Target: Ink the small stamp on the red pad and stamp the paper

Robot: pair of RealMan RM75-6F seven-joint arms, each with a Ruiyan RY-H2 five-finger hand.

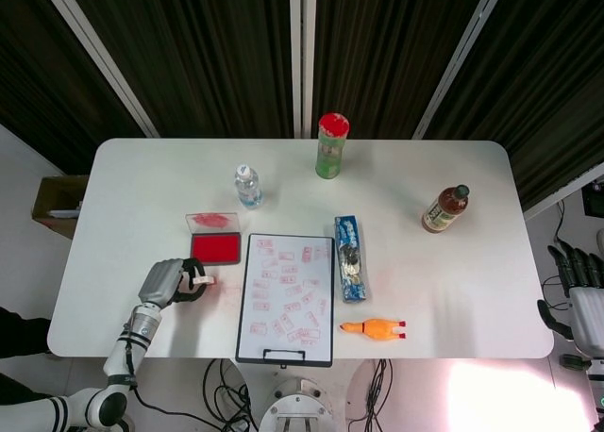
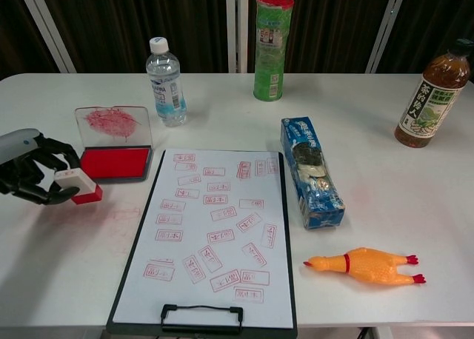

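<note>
Small stamp [image 2: 77, 184] gripped in left hand [image 2: 33, 176], just left of red pad [image 2: 115, 162]; paper [image 2: 215, 228] already crowded with prints; setting stamp down probably next; right hand [image 1: 578, 286] idle, grasp unclear

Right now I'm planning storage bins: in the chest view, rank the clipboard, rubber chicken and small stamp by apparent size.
1. clipboard
2. rubber chicken
3. small stamp, partly covered by the left hand
</note>
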